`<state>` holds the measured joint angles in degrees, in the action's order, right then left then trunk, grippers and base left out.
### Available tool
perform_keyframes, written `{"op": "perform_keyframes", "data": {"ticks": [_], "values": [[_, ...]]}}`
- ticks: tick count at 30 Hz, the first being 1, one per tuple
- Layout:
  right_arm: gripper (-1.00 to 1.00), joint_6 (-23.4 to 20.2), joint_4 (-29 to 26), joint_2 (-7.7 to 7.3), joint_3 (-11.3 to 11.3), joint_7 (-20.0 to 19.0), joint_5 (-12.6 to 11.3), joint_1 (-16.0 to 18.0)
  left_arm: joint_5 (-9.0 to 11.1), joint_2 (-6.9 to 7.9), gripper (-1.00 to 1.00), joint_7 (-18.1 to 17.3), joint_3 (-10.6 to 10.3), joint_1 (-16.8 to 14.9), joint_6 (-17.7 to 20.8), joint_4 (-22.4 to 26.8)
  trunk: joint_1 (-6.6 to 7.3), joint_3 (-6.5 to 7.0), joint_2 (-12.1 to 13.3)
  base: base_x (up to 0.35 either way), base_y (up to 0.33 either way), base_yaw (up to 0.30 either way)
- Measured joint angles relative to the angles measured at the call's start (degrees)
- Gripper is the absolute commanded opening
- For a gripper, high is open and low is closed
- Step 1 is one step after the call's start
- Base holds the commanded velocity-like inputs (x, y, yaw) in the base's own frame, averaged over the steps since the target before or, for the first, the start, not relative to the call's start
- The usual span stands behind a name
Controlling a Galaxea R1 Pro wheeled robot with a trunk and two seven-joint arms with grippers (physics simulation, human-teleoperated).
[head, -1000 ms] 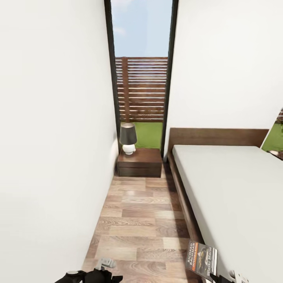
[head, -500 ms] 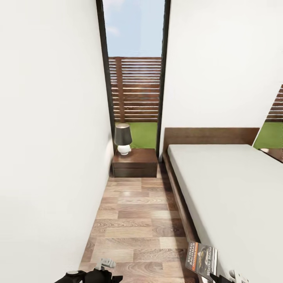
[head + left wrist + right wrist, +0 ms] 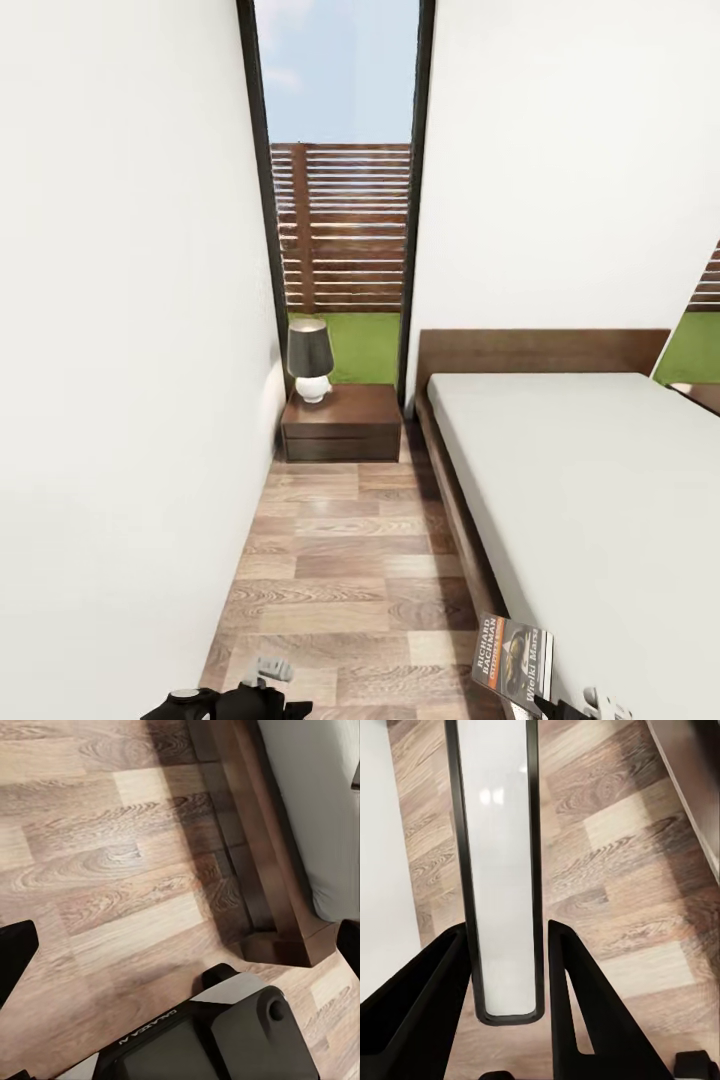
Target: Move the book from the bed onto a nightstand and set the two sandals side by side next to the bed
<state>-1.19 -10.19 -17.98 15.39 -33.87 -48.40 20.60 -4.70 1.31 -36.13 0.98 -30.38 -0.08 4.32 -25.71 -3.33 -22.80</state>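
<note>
- The book (image 3: 513, 660), seen edge-on in the right wrist view, stands clamped between the right gripper (image 3: 502, 967) fingers, carried for the nightstand (image 3: 342, 425).
- The nightstand sits ahead beside the bed (image 3: 590, 480), a lamp (image 3: 311, 360) on it.
- Left gripper (image 3: 268, 672): wide open.

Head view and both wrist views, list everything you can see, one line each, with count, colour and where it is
Book: one, dark with orange band, held by the right gripper beside the bed's edge.
Bed: one, pale grey mattress, brown frame, right.
Nightstand: one, dark brown, far end by the window.
Lamp: one, dark shade, white base, on the nightstand.
Windows: two, one dark-framed, far wall, the other at the right edge beyond the bed.
Floor: wood planks.
Left gripper: black, low left.
Right gripper: black, shut on the book.
</note>
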Motion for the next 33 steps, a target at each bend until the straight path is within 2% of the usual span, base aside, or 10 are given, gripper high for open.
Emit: {"op": "perform_keyframes", "data": {"ticks": [33], "values": [[-1.00, 0.00, 0.01, 0.00, 0.05, 0.00, 0.03, 0.01, 0.00, 0.00, 1.00, 0.02, 0.00, 0.00, 0.00, 0.00, 0.00, 0.00, 0.00, 0.328, 0.000, 0.000]]}}
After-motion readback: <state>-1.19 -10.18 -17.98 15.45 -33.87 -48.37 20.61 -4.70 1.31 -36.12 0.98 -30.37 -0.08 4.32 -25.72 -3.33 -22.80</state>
